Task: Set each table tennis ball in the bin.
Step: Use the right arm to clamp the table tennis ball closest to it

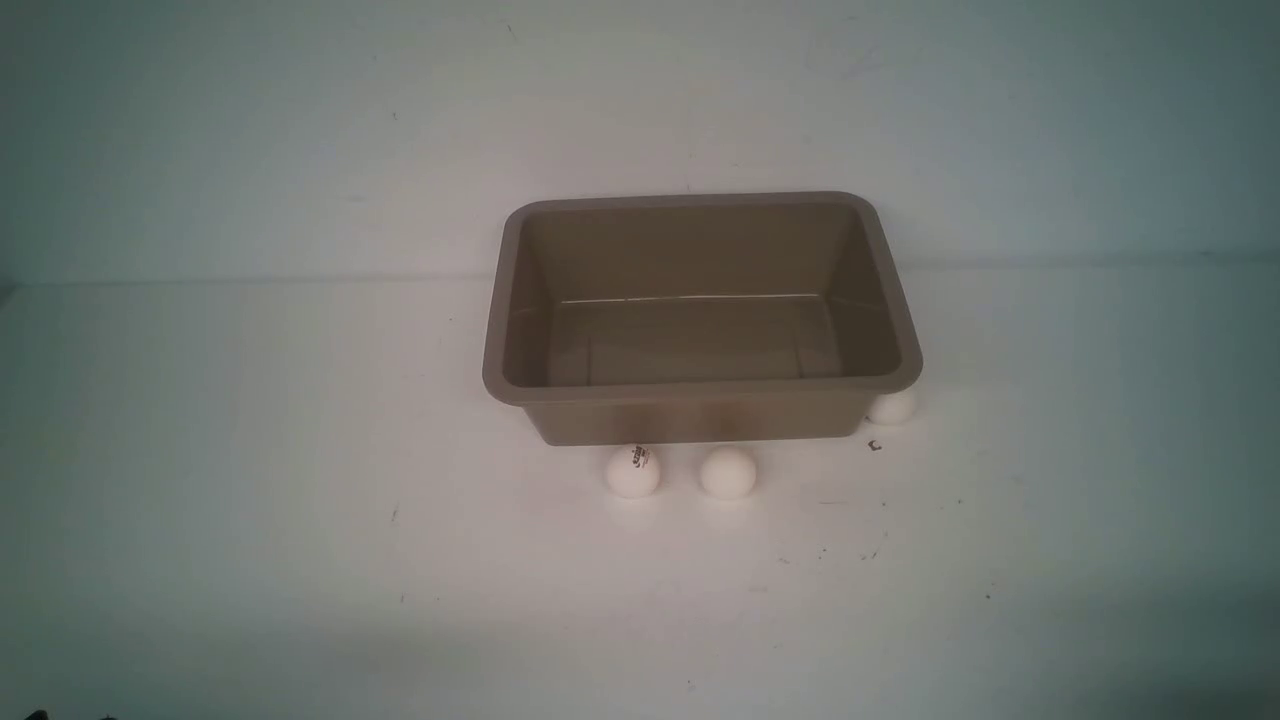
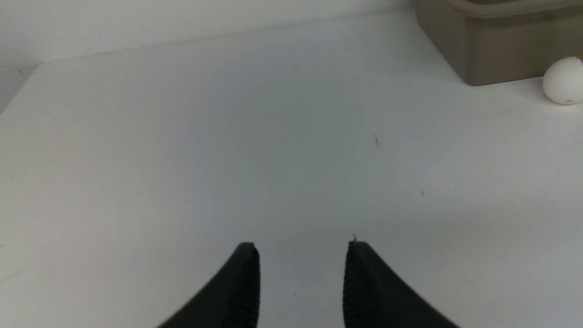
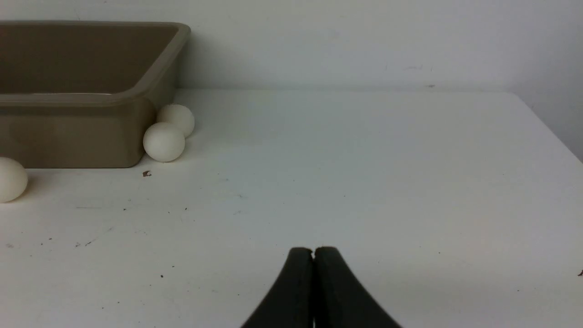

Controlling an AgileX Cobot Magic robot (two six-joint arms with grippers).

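Hiding from front view: 4th ball [image 3: 176, 118].

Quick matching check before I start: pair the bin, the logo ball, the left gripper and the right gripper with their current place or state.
Things:
1. bin
2. logo ball
3. left gripper
4. right gripper

Place or state:
A. shut tight
B. on the table, just in front of the bin's near wall
C. has no balls in it
D. open, holding nothing

Pairs: 1-C, 2-B, 3-D, 4-A
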